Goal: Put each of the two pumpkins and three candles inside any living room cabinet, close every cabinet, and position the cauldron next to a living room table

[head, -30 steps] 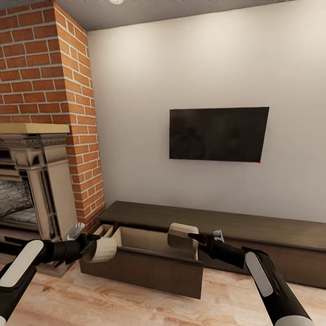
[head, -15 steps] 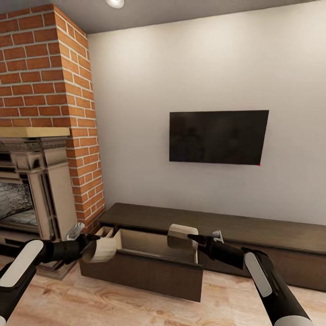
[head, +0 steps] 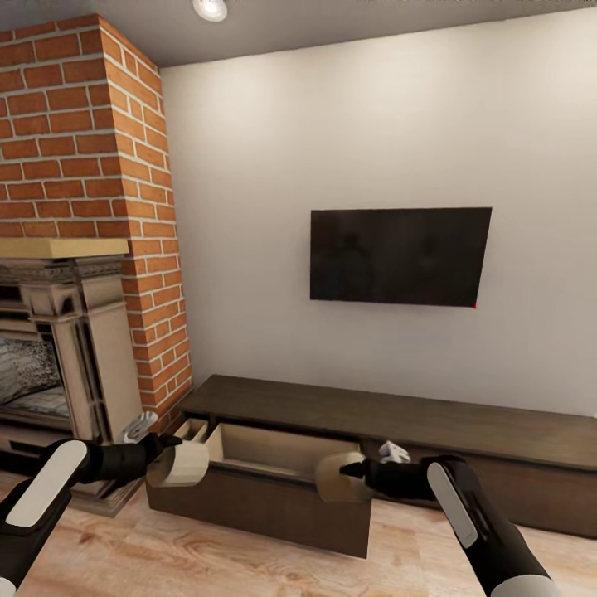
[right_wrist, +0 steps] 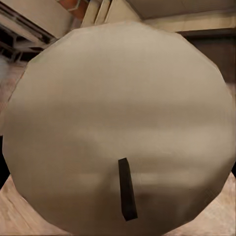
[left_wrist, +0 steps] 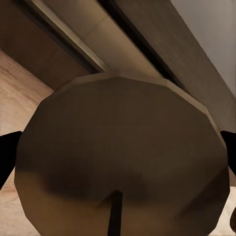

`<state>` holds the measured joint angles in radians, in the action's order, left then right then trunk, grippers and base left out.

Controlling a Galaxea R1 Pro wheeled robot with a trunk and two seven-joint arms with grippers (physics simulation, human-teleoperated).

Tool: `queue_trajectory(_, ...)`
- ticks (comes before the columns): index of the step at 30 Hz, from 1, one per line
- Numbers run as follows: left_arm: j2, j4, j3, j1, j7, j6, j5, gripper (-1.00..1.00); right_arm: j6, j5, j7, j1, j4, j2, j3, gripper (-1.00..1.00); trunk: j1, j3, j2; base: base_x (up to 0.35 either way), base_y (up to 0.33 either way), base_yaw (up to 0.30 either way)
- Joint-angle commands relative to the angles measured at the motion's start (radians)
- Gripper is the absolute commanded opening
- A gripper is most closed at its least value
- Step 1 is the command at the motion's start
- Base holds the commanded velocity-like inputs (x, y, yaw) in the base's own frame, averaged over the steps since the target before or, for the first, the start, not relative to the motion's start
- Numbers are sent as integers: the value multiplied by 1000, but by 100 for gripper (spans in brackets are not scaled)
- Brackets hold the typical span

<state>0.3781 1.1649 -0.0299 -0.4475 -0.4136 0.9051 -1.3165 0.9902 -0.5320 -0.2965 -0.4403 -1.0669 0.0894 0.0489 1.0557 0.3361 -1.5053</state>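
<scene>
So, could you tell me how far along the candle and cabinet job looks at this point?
The cabinet has one drawer pulled open. In hand: the left gripper holds a candle beside that drawer, and the right gripper holds another candle at its front corner. Still left: stowing both candles and shutting the drawer.

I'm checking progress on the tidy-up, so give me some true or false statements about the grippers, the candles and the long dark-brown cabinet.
1. The long, low dark-brown wooden cabinet has a drawer pulled open. True.
2. The left gripper holds a bright orange pumpkin. False: it holds a pale beige cylindrical candle.
3. The right gripper holds a second beige candle at the open drawer's right front corner. True.
4. The wall-mounted television shows a bright picture. False: its screen is dark.
5. The open drawer's front is pale. False: it is dark brown; the inside is pale.
</scene>
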Motion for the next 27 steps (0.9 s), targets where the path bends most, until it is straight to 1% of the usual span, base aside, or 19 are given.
queue_trajectory(1, 0, 1, -2, -1, -10, 0, -9, -100, 3, 6, 12, -1, -1, -3, 9, -100, -4, -2, 6, 0, 0, 0)
queue_trajectory(4, -1, 1, -3, -1, -10, 0, -8, -100, 8, 7, 75, -3, -1, -31, 25, -100, -15, -11, 27, 0, 0, 0)
queue_trajectory(5, -2, 1, -4, -2, -10, 0, -8, -100, 10, 7, 85, -3, -1, -37, 28, -100, -19, -14, 34, 0, 0, 0)
queue_trajectory(6, -3, 1, -4, -2, -17, 0, -9, -100, 18, 7, 115, -3, -1, -51, 37, -100, -23, -18, 41, 0, 0, 0)
queue_trajectory(7, -4, 1, -4, -2, -31, 0, -9, -100, 22, 7, 132, -4, -1, -58, 45, -100, -27, -21, 48, 0, 0, 0)
queue_trajectory(9, -6, 1, -4, -2, -62, 0, -10, -100, 26, 7, 148, -4, -1, -65, 57, -100, -35, -27, 62, 0, 0, 0)
queue_trajectory(11, -11, 2, -4, -2, -99, 0, -11, -100, 27, 6, 155, -4, -2, -70, 67, -100, -38, -30, 69, 0, 0, 0)
queue_trajectory(14, -16, 4, -1, -2, -120, 0, -10, -100, 26, 0, 156, -5, -2, -71, 73, -100, -38, -30, 69, 0, 0, 0)
queue_trajectory(17, -17, 7, 4, -2, -121, 0, -10, -100, 27, -5, 157, -4, -15, -71, 74, -100, -38, -30, 69, 0, 20, 0)
queue_trajectory(20, -17, 8, 7, -2, -120, 0, -12, -100, 27, -6, 157, -4, -26, -71, 75, -100, -38, -30, 69, 0, 184, -20)
queue_trajectory(27, -18, 8, 7, -2, -121, 0, -13, -100, 25, -6, 156, -4, -30, -71, 75, -100, -38, -33, 69, 0, 275, -206)
